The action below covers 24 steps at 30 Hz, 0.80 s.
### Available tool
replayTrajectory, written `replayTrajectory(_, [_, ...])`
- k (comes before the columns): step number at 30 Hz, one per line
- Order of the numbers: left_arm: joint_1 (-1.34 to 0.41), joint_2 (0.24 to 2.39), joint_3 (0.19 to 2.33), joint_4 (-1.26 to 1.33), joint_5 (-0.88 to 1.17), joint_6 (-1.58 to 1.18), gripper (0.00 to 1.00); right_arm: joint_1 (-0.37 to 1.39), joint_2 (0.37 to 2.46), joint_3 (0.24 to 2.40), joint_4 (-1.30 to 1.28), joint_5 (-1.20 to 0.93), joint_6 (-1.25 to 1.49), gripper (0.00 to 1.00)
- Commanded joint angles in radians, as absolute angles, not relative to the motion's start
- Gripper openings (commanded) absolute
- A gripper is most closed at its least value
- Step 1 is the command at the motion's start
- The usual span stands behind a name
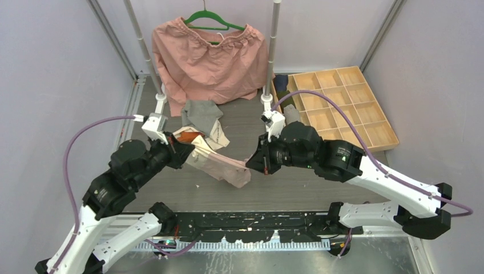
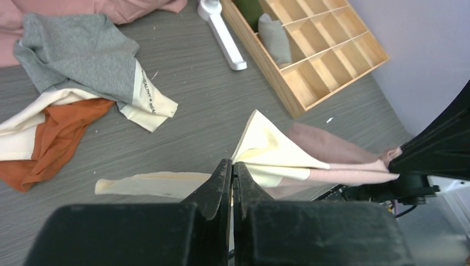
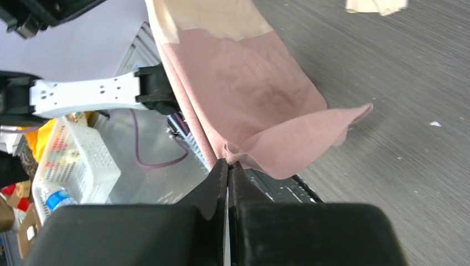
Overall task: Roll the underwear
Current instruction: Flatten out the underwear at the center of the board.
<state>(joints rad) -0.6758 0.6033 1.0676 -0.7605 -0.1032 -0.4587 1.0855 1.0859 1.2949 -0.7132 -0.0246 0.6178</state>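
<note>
Clamped tight, my left gripper (image 2: pixel 233 166) and right gripper (image 3: pixel 228 165) are pinching opposite ends of the dusty-pink and cream cloth underwear (image 1: pixel 221 164) between them.

Pulled taut end to end and raised, one flap drooping: dusty-pink and cream underwear (image 1: pixel 220 164). Behind, heaped and crumpled: grey underwear (image 1: pixel 201 114) over cream-and-orange underwear (image 2: pixel 55 138).

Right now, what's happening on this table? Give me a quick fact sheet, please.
Held item: pink-and-cream underwear, stretched between both grippers
Left gripper: shut on one end
Right gripper: shut on the other end
Waiting pile: grey underwear, orange underwear, behind the held piece
Sorting tray: wooden, divided into compartments, far right
Backdrop: pink garment on green hanger
</note>
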Motion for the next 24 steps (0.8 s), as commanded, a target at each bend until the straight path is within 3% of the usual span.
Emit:
replayTrajectory(1, [-0.666,0.592,1.173,-0.838,-0.108,-0.428,0.01,1.196,1.069,1.38,-0.735,0.106,0.651,0.01])
replayTrajectory(7, [-0.666,0.721,1.162,-0.792,-0.123,-0.403,0.01,1.201,1.018,1.283,-0.752,0.31,0.689,0.01])
replayTrajectory(12, [-0.666,1.018,1.0,-0.473,-0.068,-0.389,0.01,1.001,1.025,1.098,-0.75,0.277,0.679,0.01])
replayTrajectory(14, [-0.666,1.158,0.949,-0.263,-0.049,-0.396,0.17,0.893,1.038,0.995,-0.727,0.248,0.665,0.15])
replayTrajectory(15, [-0.666,1.241,0.943,-0.208,-0.05,-0.397,0.29,0.842,1.052,0.955,-0.719,0.243,0.655,0.28])
replayTrajectory(17, [-0.666,1.421,0.999,-0.199,-0.077,-0.412,0.54,0.772,1.081,0.903,-0.712,0.262,0.635,0.49])
replayTrajectory(18, [-0.667,1.477,1.035,-0.219,-0.08,-0.42,0.61,0.767,1.089,0.894,-0.712,0.29,0.626,0.56])
replayTrajectory(24, [-0.67,1.395,0.98,-0.252,-0.201,-0.494,0.79,0.762,1.073,0.926,-0.688,0.324,0.567,0.72])
